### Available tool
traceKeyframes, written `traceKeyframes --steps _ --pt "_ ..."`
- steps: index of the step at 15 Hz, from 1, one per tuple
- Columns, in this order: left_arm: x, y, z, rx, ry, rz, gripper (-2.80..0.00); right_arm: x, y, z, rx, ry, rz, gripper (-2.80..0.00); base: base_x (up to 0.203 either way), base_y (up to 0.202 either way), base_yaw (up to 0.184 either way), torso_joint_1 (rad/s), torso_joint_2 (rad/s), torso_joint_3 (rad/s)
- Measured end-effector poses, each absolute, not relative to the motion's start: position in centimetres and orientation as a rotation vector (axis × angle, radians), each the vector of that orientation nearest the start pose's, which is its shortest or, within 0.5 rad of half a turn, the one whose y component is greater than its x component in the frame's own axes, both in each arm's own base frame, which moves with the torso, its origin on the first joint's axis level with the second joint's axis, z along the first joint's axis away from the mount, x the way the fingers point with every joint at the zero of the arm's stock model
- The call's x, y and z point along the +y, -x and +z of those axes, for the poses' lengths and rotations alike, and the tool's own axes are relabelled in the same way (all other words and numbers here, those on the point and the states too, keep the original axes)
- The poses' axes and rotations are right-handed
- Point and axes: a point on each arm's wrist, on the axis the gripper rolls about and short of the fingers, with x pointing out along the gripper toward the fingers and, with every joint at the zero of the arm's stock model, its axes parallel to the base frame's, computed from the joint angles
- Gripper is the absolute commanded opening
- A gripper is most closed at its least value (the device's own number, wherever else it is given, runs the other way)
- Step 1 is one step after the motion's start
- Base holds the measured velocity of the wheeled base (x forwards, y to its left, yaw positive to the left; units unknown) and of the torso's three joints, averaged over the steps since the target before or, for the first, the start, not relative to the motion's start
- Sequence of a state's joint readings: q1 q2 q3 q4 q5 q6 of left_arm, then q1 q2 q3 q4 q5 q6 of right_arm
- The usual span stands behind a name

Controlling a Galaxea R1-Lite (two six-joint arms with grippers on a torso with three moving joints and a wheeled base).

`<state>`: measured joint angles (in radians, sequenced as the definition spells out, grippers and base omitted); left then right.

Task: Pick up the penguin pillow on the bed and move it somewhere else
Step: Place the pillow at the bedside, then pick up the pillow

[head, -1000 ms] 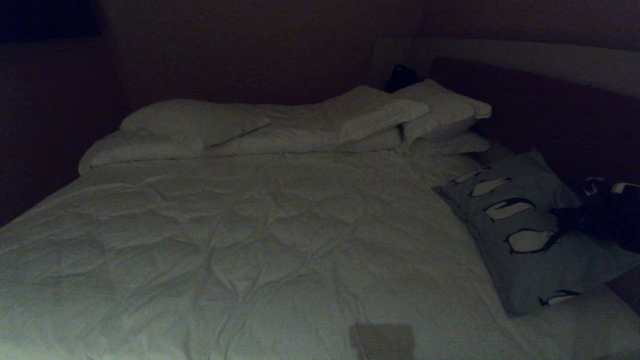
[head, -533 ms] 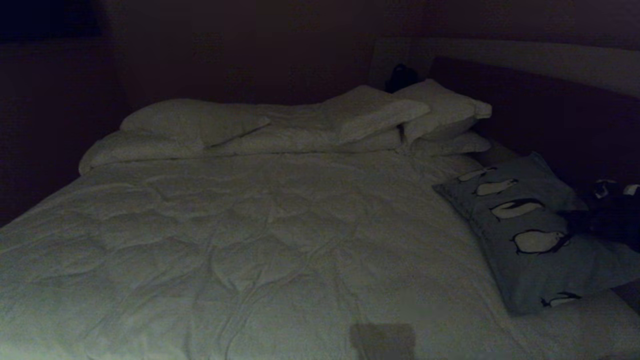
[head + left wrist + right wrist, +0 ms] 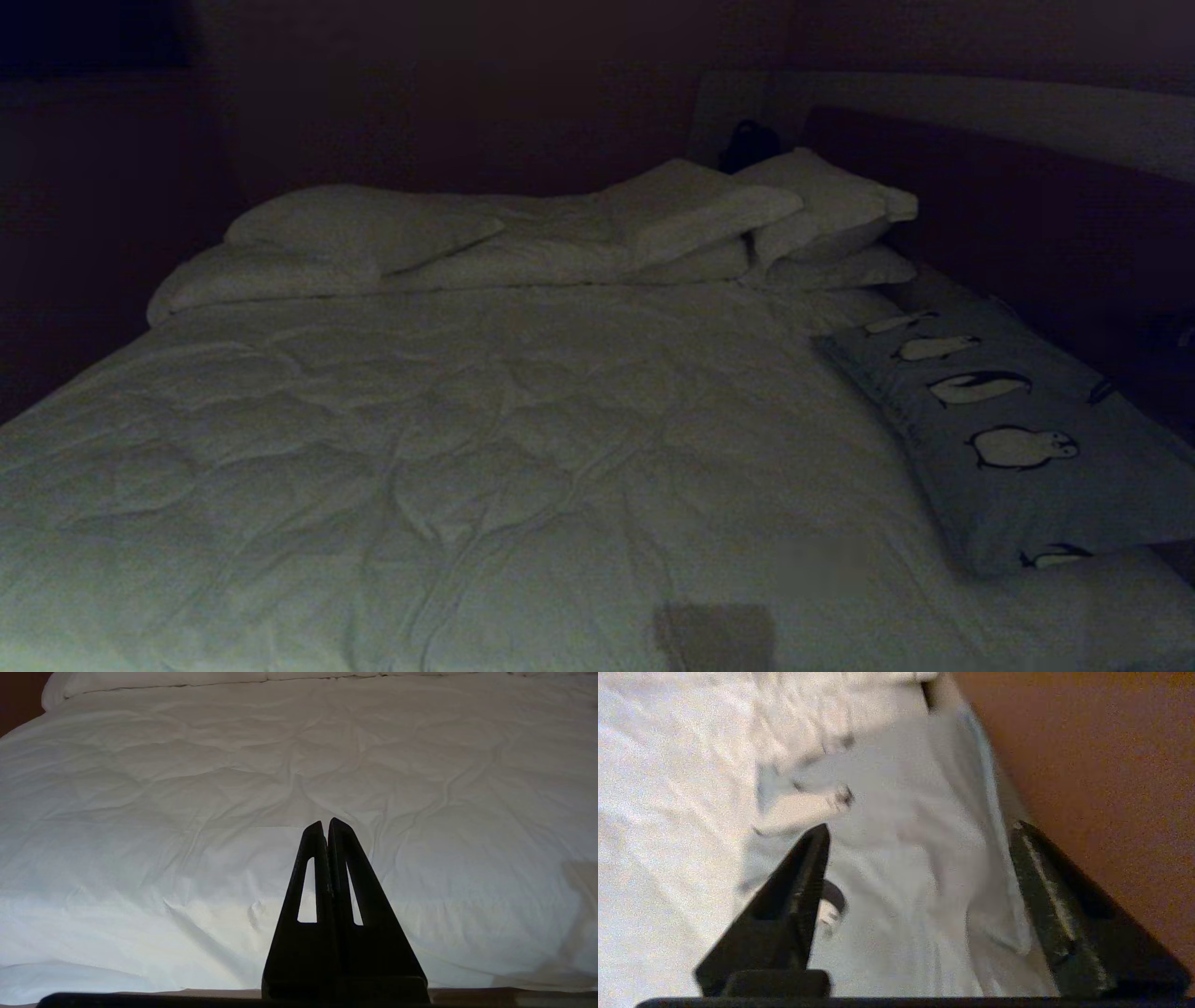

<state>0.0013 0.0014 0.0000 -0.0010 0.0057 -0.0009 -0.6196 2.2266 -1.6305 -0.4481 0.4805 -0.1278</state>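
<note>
Lay flat on the bed (image 3: 485, 439): penguin pillow (image 3: 1018, 439), far corner cut off. Right gripper (image 3: 920, 835) fingers spread wide above, empty; left gripper (image 3: 327, 823) fingers pressed together.

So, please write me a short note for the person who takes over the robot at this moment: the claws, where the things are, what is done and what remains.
Left claw: shut, empty, parked over the white duvet.
Right claw: open, empty, above the penguin pillow; it shows only dimly at the right edge of the head view.
Penguin pillow: flat on the bed, at its right edge beside the dark headboard, below the stack of plain white pillows.
Done: the pillow lies free on the bed, nothing grips it.
Left: if this spot counts as the new place, only pull the right arm back. Otherwise grip the pillow again and move it.
</note>
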Motion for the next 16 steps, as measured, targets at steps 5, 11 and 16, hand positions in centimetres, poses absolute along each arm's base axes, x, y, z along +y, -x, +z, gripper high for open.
traceKeyframes --steps 5,11,16 --pt "0.0 2.3 7.6 0.000 0.001 0.007 -2.80 -20.9 -37.9 23.8 0.096 0.013 -0.104 -2.80 0.000 0.000 0.000 0.000 0.00 0.000" --pt "0.0 2.3 7.6 0.000 0.001 0.007 -2.80 -11.6 -40.4 27.3 0.137 -0.144 -0.099 -2.80 0.000 0.000 0.000 0.000 0.00 0.000" --pt "0.0 2.3 7.6 0.000 0.001 0.007 -2.80 -7.6 -39.4 27.2 0.319 -0.316 -0.226 -2.80 0.000 0.000 0.000 0.000 0.00 0.000"
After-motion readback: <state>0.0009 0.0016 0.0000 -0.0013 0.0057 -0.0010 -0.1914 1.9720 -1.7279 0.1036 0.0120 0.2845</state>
